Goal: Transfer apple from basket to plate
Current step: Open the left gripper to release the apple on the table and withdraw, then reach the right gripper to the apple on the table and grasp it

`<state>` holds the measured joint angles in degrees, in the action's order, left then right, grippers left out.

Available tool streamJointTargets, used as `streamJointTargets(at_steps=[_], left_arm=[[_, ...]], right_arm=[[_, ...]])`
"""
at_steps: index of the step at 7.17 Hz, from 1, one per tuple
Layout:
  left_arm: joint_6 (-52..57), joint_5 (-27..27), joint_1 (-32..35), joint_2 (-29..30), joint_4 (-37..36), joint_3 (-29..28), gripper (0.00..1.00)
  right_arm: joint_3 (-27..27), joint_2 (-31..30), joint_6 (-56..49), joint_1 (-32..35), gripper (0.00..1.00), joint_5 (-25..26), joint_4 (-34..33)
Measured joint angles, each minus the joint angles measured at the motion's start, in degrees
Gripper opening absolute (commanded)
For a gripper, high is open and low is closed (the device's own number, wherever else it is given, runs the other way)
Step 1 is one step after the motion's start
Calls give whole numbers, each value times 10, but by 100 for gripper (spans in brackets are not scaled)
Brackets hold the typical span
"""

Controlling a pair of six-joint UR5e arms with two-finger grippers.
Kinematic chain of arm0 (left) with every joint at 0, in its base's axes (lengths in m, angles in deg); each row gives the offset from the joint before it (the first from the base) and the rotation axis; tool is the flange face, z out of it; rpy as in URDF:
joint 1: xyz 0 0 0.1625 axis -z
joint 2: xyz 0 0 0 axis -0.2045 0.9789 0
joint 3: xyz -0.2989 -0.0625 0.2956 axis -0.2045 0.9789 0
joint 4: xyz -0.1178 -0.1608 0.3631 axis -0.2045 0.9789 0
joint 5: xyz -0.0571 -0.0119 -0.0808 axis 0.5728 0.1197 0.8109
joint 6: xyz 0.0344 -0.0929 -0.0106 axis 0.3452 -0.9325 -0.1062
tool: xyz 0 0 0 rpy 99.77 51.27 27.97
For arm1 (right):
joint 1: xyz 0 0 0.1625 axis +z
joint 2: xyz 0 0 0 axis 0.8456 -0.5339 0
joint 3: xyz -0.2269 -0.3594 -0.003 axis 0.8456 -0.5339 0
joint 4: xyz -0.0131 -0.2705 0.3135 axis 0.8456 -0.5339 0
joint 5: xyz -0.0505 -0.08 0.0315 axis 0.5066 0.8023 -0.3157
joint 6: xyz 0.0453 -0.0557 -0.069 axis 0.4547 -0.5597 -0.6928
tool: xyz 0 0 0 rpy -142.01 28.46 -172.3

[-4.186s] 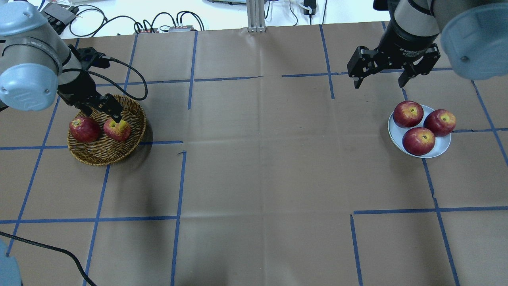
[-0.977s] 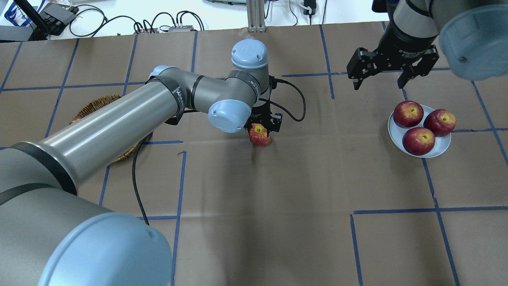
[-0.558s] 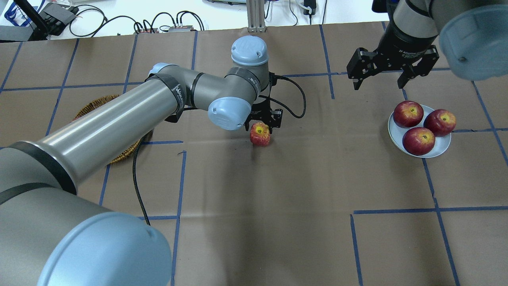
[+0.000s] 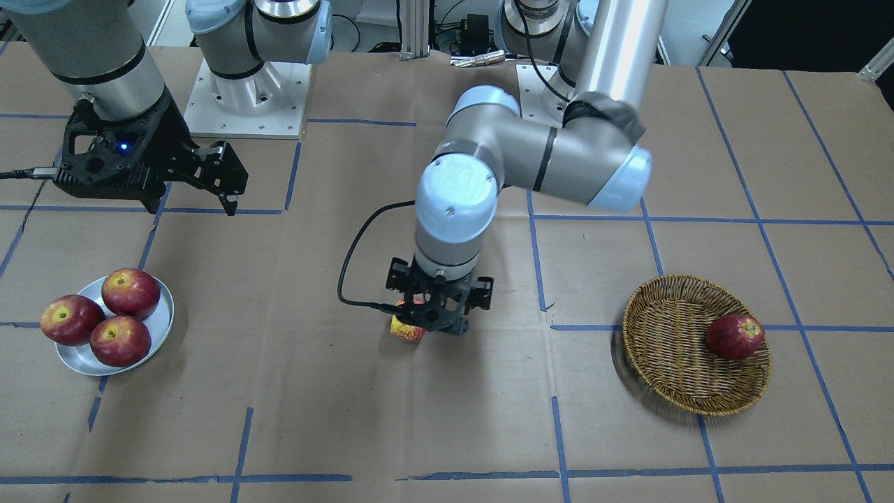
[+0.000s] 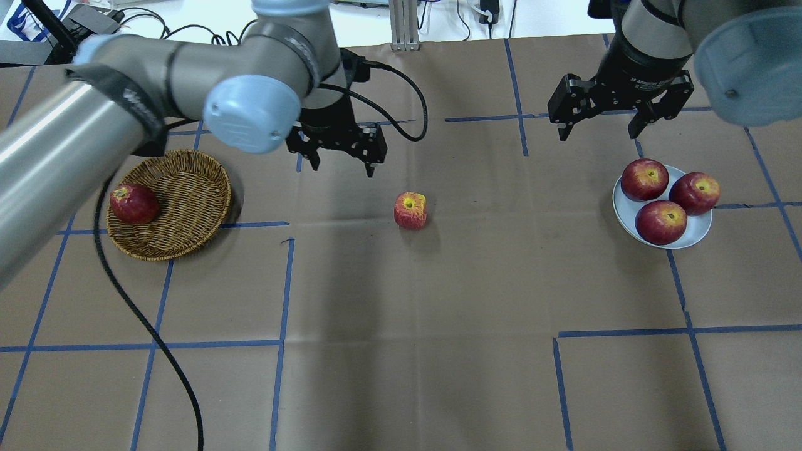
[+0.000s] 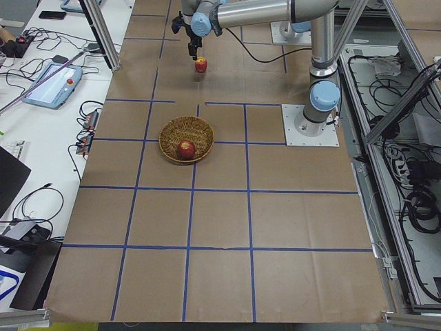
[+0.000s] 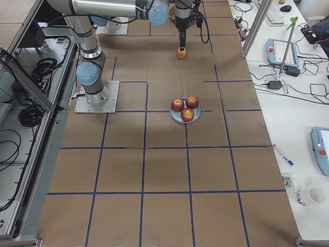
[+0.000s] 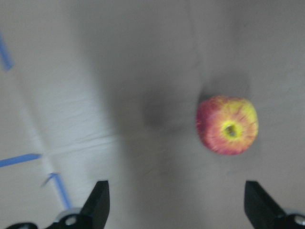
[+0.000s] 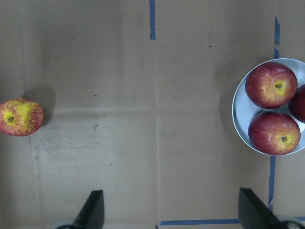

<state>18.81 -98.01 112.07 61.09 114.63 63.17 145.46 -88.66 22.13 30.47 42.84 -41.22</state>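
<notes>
The apple (image 5: 410, 210), red-streaked with a yellow top, stands alone on the brown paper at mid-table, also in the left wrist view (image 8: 228, 125) and right wrist view (image 9: 21, 117). My left gripper (image 5: 341, 166) is open and empty, up and back-left of the apple; in the front view it (image 4: 438, 314) hides most of the apple (image 4: 407, 330). The wicker basket (image 5: 188, 188) is at the left. The metal plate (image 5: 695, 235) is at the right. My right gripper (image 5: 598, 133) is open and empty, hovering behind the plate.
A dark red apple (image 5: 133, 203) lies in the basket's left side. Three dark red apples (image 5: 644, 179) fill most of the plate. The left arm's black cable (image 5: 144, 326) trails over the table's left front. Blue tape lines cross the paper.
My left gripper carried the apple from the basket to mid-table, opened and let it go, then pulled away back and left. The right arm has not moved.
</notes>
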Motion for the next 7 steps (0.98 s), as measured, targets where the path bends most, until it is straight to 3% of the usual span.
streamJointTargets(at_steps=[3, 7], left_arm=[[89, 1, -99, -122, 133, 1, 99], [113, -13, -129, -157, 175, 3, 99]], right_arm=[[-3, 11, 17, 27, 100, 1, -16], [-3, 126, 187, 176, 100, 12, -167]])
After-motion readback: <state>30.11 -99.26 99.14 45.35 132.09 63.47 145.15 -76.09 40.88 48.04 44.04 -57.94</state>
